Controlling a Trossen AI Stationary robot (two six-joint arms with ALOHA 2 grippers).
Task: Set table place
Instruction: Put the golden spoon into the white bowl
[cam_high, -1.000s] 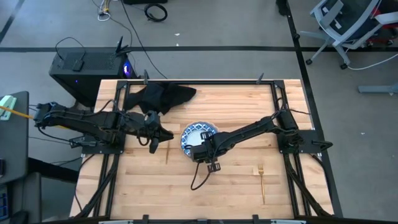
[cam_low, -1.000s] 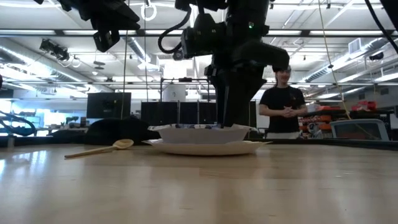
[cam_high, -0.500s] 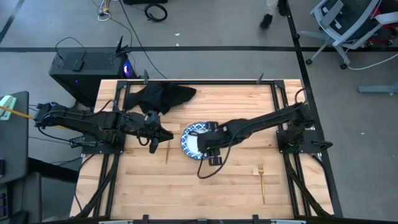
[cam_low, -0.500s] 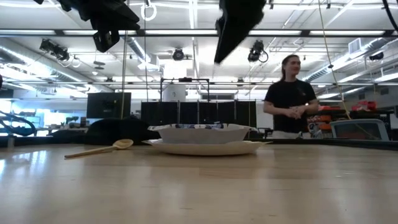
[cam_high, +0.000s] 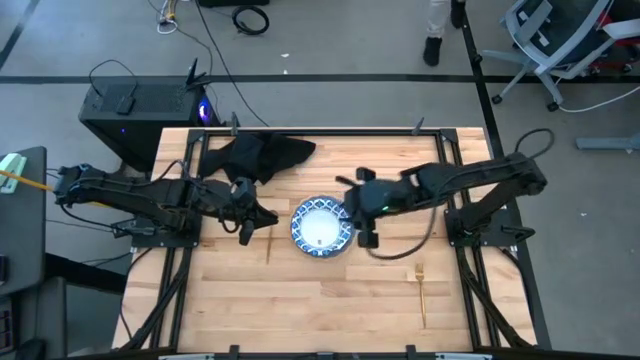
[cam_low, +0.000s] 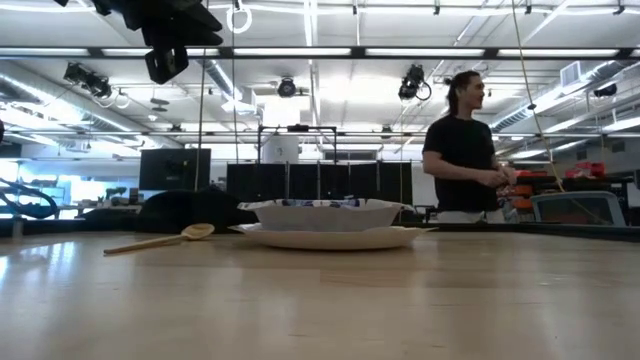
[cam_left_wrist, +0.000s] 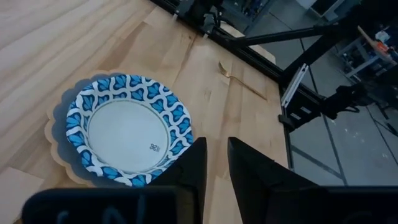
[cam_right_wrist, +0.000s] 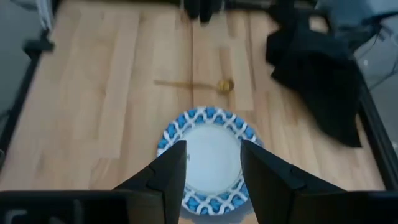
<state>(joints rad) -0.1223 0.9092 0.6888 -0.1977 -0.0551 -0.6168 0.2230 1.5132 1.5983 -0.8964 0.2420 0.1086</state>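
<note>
A blue-and-white patterned dish (cam_high: 320, 226) rests on a wider pale plate (cam_low: 330, 238) at the table's middle. A gold spoon (cam_high: 268, 243) lies left of it, and a gold fork (cam_high: 422, 292) lies near the front right. A black napkin (cam_high: 258, 155) lies bunched at the far edge. My right gripper (cam_high: 358, 208) is open and empty, raised just right of the dish, which shows between its fingers in the right wrist view (cam_right_wrist: 208, 152). My left gripper (cam_high: 246, 222) hovers left of the dish above the spoon, its fingers a narrow gap apart, empty.
Black metal rails (cam_high: 445, 170) edge the wood table (cam_high: 330, 310). A loose cable (cam_high: 400, 252) hangs from my right arm over the table. A person (cam_low: 465, 150) stands in the room beyond the table. Bare wood lies toward the near edge.
My right gripper has risen off the dish's near rim and drawn back toward the table's right edge, leaving the low view. The dish stays on the plate. The person behind the table has turned and stepped aside.
</note>
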